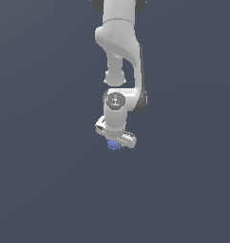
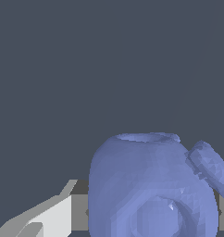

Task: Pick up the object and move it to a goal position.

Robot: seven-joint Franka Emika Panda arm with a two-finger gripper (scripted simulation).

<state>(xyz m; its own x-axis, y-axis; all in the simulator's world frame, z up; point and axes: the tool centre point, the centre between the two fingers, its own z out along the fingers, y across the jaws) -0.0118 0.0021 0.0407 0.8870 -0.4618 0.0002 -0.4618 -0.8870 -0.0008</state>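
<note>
The object (image 1: 114, 145) is a small periwinkle-blue lumpy ball, just under the white hand of the arm in the middle of the exterior view. My gripper (image 1: 116, 141) sits tilted right over it, fingers mostly hidden behind the hand. In the wrist view the object (image 2: 151, 185) fills the space between the fingers, showing a rimmed hollow on one end and a knob on its side. The grey pads (image 2: 79, 213) press against both of its sides, so my gripper (image 2: 153, 215) is shut on the object.
The white arm (image 1: 118, 52) reaches down from the upper edge of the exterior view. Everything around it is a plain dark blue-grey ground (image 1: 45, 180) with no other objects or edges showing.
</note>
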